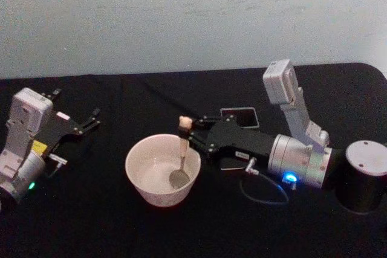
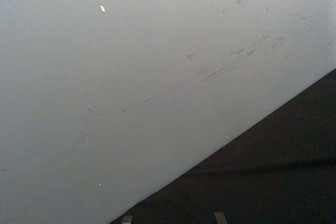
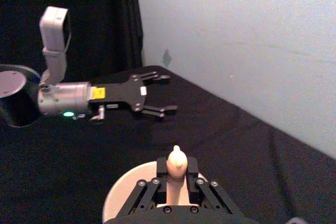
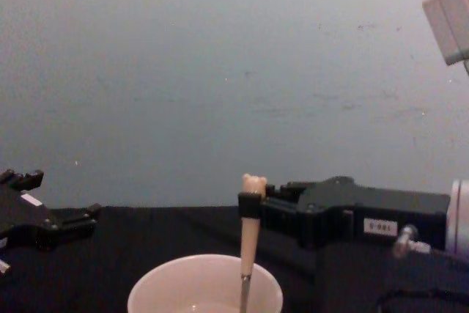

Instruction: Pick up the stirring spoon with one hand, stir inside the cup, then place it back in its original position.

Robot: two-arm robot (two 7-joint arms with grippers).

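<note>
The stirring spoon (image 1: 182,149) stands nearly upright, its metal bowl resting inside the cream cup (image 1: 142,176) near the right wall. My right gripper (image 1: 188,130) reaches in from the right and is shut on the beige handle just under the bear head (image 3: 176,160). From the chest view, the spoon (image 4: 249,240) drops from the right gripper (image 4: 250,206) into the cup (image 4: 168,287). The dark grey square holder (image 1: 240,116) sits behind the right gripper, partly hidden by it. My left gripper (image 1: 75,106) rests open at the far left, apart from the cup.
Everything sits on a black cloth-covered table (image 1: 91,222) against a pale wall (image 1: 181,16). A cable (image 1: 263,194) loops beside the right wrist. The left gripper (image 3: 168,94) lies open beyond the cup in the right wrist view.
</note>
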